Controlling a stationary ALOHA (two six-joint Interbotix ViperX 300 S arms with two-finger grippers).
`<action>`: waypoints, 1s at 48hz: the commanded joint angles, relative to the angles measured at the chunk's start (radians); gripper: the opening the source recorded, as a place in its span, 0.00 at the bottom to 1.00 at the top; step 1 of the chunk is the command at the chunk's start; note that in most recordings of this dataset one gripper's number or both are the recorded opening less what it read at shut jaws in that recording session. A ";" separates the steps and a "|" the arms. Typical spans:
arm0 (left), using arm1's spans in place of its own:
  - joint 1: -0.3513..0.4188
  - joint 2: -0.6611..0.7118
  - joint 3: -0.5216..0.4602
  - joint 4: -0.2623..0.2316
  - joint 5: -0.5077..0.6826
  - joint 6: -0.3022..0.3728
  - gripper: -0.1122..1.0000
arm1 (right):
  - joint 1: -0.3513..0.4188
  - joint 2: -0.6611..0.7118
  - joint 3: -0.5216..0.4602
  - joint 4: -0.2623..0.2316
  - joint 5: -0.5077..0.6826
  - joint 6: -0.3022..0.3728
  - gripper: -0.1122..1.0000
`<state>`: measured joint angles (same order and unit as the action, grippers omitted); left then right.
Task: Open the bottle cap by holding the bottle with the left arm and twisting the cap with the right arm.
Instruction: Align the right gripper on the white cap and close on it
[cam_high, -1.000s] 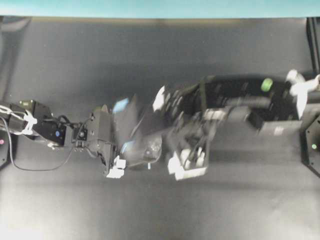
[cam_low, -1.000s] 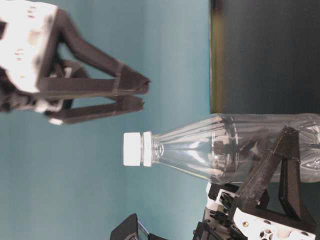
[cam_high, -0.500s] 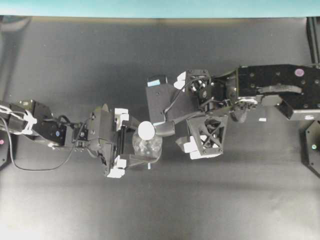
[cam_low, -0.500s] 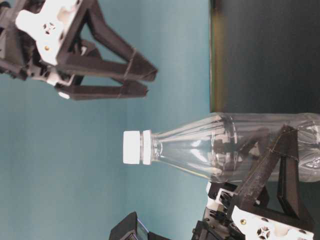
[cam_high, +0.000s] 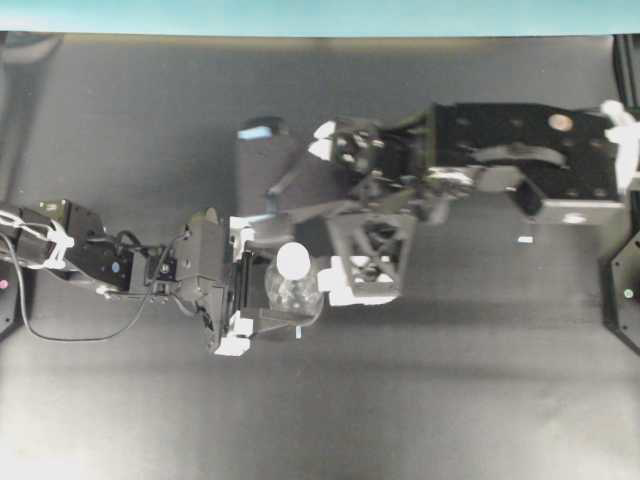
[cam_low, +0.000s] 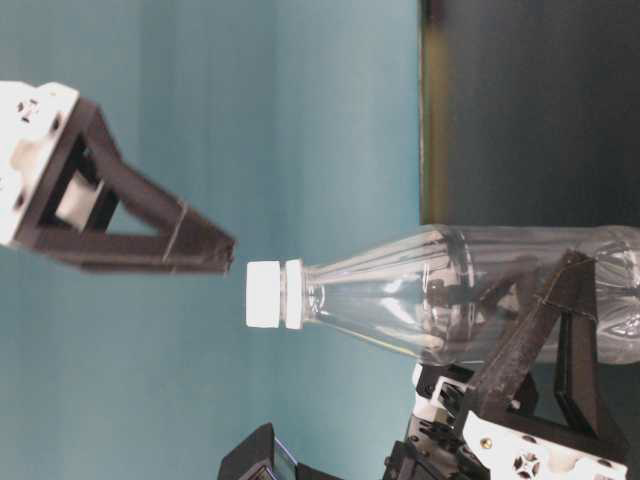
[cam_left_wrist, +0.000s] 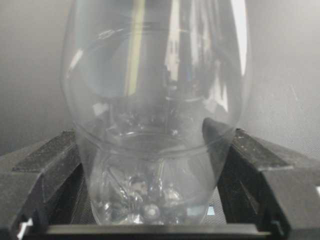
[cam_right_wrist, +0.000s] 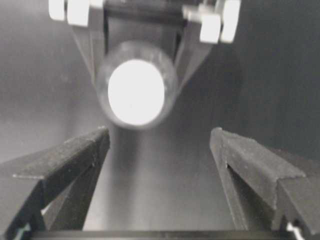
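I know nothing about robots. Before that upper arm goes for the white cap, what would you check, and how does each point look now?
1. Bottle held by left tool: ok, fingers press both sides.
2. Bottle upright on table: ok.
3. Bottle cap still on: ok.
4. Right tool open wide enough: ok.
5. Right tool around the cap: not ok, above and off to one side.
6. Cap tightness: cannot tell.

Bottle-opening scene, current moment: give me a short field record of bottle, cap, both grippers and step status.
bottle: small clear plastic bottle, upright on the dark table
cap: small round white cap, still on the neck
left gripper: closed around the bottle's lower body
right gripper: jaws open, above the cap, not touching it
step status: bottle held; cap not yet gripped
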<state>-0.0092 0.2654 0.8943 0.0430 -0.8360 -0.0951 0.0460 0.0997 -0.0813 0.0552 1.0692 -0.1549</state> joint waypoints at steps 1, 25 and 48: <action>0.003 0.003 0.000 0.002 0.006 -0.002 0.82 | 0.021 0.014 -0.034 0.002 0.003 0.008 0.81; 0.000 0.002 0.000 0.003 0.006 -0.002 0.82 | 0.029 0.069 -0.043 0.002 -0.006 0.006 0.80; -0.002 0.003 0.000 0.002 0.006 -0.002 0.82 | 0.058 0.080 -0.064 0.002 0.008 0.008 0.56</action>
<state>-0.0123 0.2654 0.8943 0.0430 -0.8345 -0.0936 0.0660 0.1810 -0.1273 0.0537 1.0753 -0.1549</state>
